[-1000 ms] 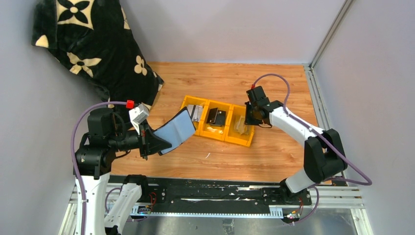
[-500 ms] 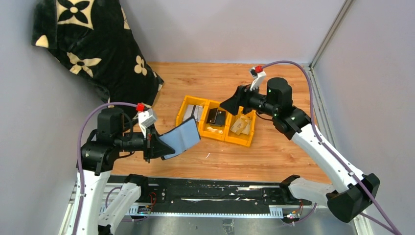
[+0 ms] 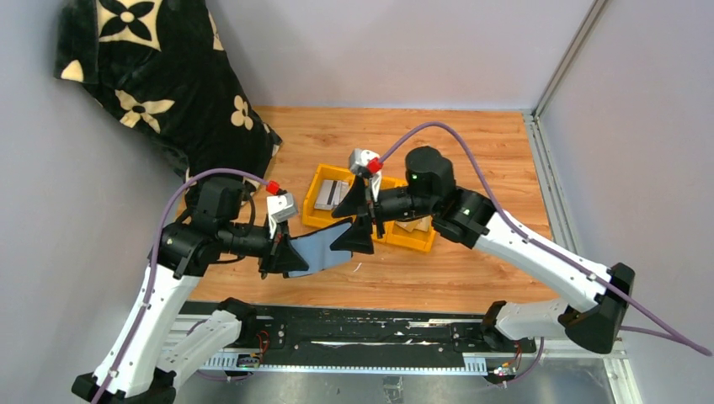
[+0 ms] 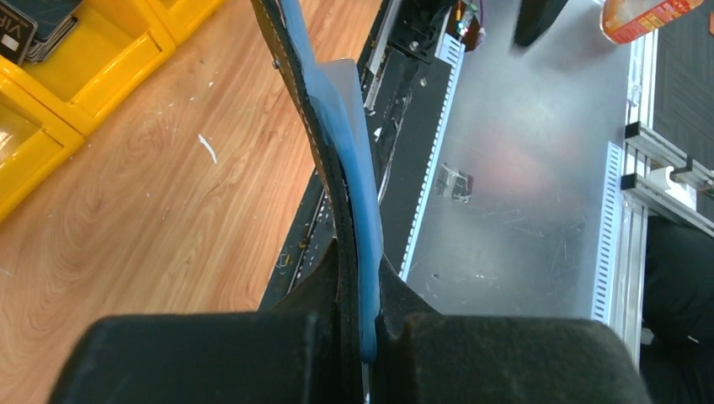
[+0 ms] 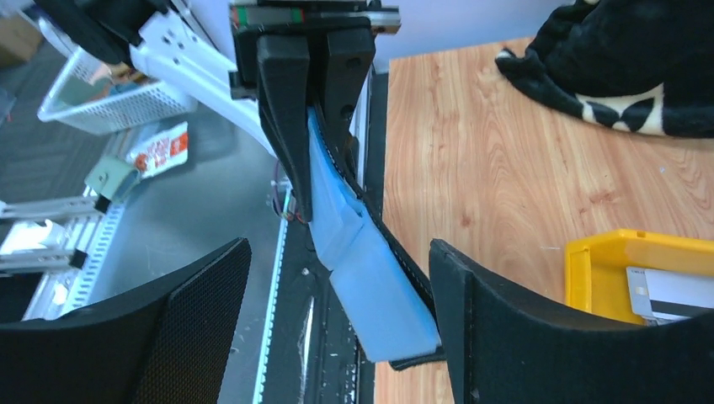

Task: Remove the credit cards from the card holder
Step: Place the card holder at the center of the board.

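**A:** Top external view: where was the card holder [image 3: 324,252] seen?

**B:** It was held open over the near part of the table [image 3: 471,151], with one end pinched tight in the left gripper [image 3: 282,252].

**A:** How was the right gripper [image 3: 354,220] found?

**B:** Its fingers were spread wide, one set on either side of the holder's free end. Contact could not be made out.

**A:** Were any credit cards seen?

**B:** A silvery-grey card [image 3: 333,194] was seen in the left compartment of the yellow tray [image 3: 313,210].
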